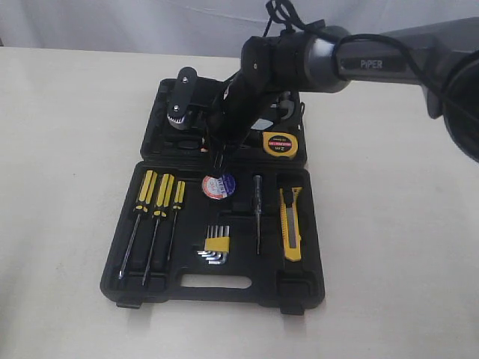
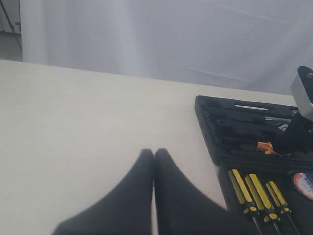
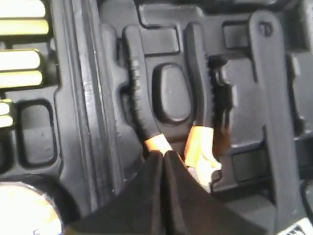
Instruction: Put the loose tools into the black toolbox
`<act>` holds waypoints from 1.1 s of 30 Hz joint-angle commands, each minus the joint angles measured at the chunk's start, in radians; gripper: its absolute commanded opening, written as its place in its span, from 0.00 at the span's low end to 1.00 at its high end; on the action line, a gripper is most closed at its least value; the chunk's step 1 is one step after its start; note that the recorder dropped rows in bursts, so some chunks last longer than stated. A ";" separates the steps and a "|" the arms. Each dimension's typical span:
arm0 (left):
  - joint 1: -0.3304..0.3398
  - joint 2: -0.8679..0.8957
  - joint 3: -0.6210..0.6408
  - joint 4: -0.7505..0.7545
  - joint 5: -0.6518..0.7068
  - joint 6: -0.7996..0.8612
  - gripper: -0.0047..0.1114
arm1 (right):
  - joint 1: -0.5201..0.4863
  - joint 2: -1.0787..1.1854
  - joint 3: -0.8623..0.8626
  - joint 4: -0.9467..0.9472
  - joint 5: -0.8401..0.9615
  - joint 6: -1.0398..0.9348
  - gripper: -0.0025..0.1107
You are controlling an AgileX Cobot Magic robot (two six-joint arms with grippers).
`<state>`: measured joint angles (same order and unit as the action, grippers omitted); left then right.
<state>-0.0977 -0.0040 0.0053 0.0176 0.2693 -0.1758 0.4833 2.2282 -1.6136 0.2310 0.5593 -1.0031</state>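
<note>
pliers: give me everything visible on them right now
The pliers lie flat in a shaped recess in the far half of the black toolbox. Two black ribbed handles, rubbery-looking, straddle a moulded bump; each turns orange near the head. The head is mostly hidden behind the right pincer, whose tips are shut together right at the orange ends; contact cannot be confirmed.

toolbox (image 1: 262, 290): black matt moulded plastic | table (image 1: 60, 149): smooth matt beige | hex keys (image 1: 215, 245): shiny metal | backdrop (image 2: 171, 34): white cloth
</note>
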 commanded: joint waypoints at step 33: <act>-0.006 0.004 -0.005 0.005 0.001 0.000 0.04 | -0.003 -0.610 -0.001 0.039 0.619 0.235 0.02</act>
<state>-0.0977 -0.0040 0.0053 0.0176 0.2693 -0.1758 0.4833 1.6304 -1.6136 0.2672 1.1704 -0.7741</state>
